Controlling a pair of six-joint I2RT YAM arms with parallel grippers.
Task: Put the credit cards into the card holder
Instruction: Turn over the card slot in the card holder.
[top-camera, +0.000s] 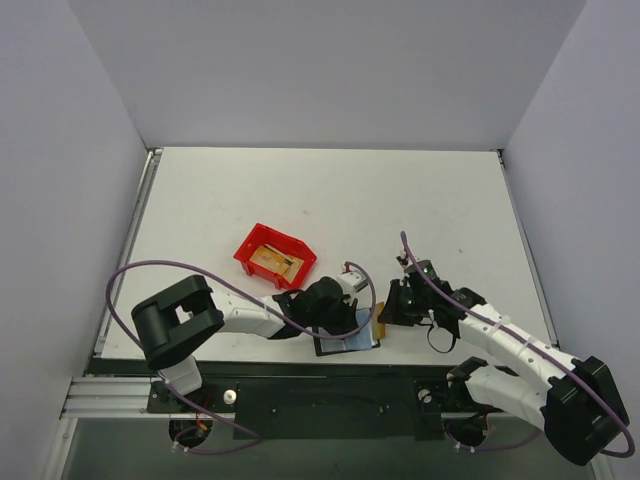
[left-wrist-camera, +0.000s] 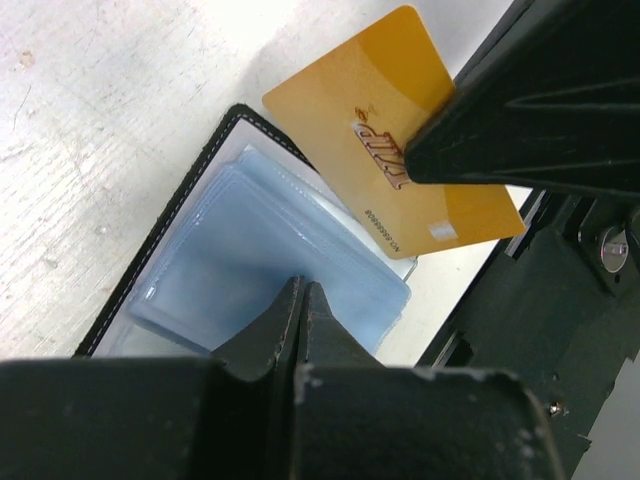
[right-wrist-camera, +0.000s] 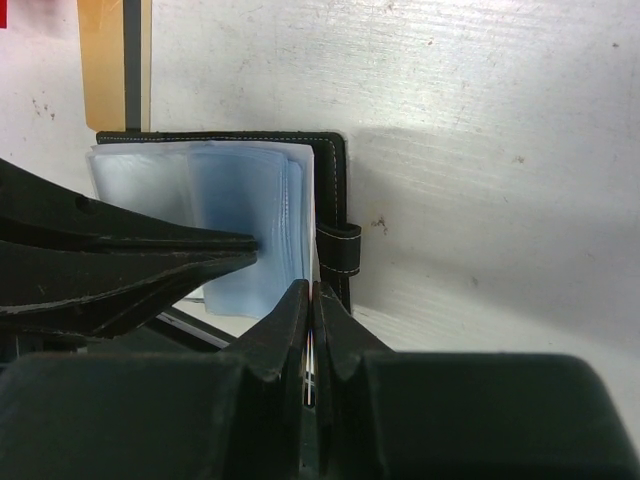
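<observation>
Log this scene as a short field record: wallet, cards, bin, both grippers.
card holder: small black folding wallet, open on the white table
inside: pale blue plastic sleeves, facing up
left gripper: shut, pinching the sleeves
right gripper: shut on a gold credit card, held at the wallet's edge
red plastic bin: behind the wallet, holding gold-tan cards

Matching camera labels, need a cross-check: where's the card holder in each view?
Top external: card holder bottom centre, lying open between the two hands.
Left wrist: left-centre, pale blue inside showing, with the gold credit card at its upper right, gripped by the right hand.
Right wrist: upper left-centre, black stitched edge on its right.
Shared landmark: the left hand, shut, its tip over the holder's blue inside in every view.
</observation>
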